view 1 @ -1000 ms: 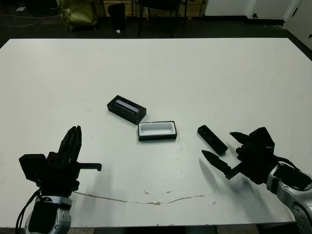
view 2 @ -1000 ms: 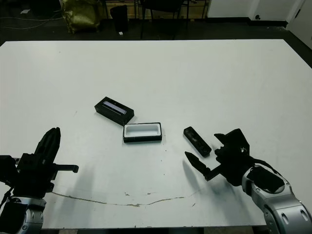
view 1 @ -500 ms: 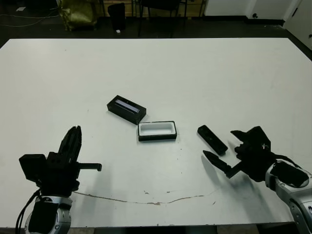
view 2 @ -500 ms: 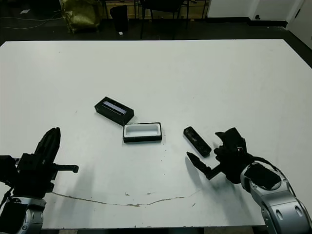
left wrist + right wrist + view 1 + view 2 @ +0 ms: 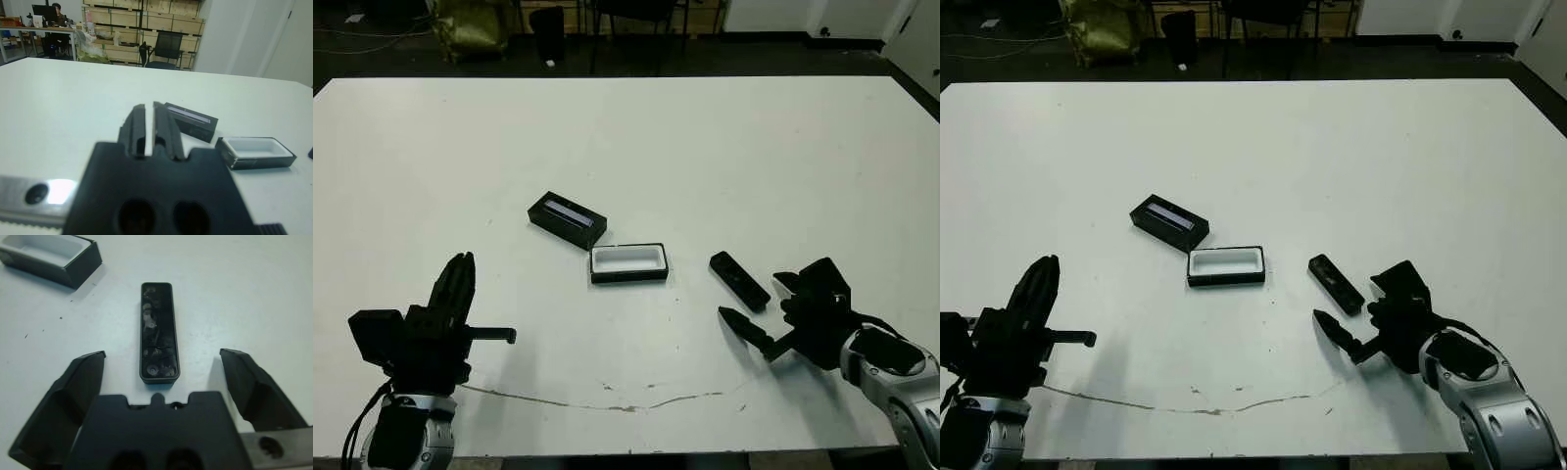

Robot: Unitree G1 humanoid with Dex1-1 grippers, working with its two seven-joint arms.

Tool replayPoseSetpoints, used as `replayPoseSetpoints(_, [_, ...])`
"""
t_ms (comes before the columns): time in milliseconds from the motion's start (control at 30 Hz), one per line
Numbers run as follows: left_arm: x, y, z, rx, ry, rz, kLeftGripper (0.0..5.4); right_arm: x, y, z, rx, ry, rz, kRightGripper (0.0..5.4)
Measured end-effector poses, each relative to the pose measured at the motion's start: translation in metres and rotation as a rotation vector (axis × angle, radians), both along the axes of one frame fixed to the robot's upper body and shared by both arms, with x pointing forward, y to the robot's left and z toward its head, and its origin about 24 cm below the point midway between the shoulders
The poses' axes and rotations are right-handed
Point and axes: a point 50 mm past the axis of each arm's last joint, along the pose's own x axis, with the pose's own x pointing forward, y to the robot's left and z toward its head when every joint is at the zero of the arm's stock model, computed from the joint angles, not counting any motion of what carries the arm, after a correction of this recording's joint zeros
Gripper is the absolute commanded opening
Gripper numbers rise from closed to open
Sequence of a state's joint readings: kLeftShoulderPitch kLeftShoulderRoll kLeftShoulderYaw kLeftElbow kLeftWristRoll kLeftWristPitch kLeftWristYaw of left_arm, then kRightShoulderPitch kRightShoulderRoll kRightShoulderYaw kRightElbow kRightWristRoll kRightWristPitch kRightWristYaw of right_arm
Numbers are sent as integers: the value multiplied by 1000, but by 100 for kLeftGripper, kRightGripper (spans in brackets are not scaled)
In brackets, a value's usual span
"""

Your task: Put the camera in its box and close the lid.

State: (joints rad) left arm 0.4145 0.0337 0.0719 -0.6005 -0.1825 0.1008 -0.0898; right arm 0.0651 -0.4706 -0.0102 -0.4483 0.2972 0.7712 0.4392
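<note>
From the head camera, the white table [image 5: 724, 147] carries three things near its middle. The lid [image 5: 568, 219], black with a pale strip along its top, lies angled a little left of centre. Just right of and nearer than it sits the box [image 5: 628, 262], its white lining showing and nothing in it. Right of the box, apart from it, the camera [image 5: 739, 281] lies flat on the table, slanting from far left to near right. The right gripper [image 5: 762, 305] hovers at the camera's near right end with its fingers spread wide, one finger [image 5: 745, 328] stretched low over the table nearer than the camera, the other by the camera's right end; it holds nothing. The left gripper [image 5: 458, 284] hangs over the near left part of the table, well apart from everything.

In the left wrist view, the left gripper's two fingers [image 5: 138, 128] stand almost together with only a thin slit between them, empty. Beyond them lie the lid [image 5: 191, 121] and the open box [image 5: 256, 152].

In the right wrist view, the camera [image 5: 158, 330] lies lengthwise between the widely parted fingers [image 5: 83, 382], untouched by either. The box's corner [image 5: 54, 257] shows farther off.
</note>
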Motion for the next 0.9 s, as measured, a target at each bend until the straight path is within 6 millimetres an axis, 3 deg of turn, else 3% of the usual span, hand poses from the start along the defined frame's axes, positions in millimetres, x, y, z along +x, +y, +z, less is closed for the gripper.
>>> replayPoseSetpoints(600, [0, 0, 1, 6, 4, 0, 0, 1, 2, -7, 98, -17, -57, 74])
replayPoseSetpoints(900, [0, 0, 1, 5, 4, 1, 0, 2, 0, -7, 104, -37, -11, 41])
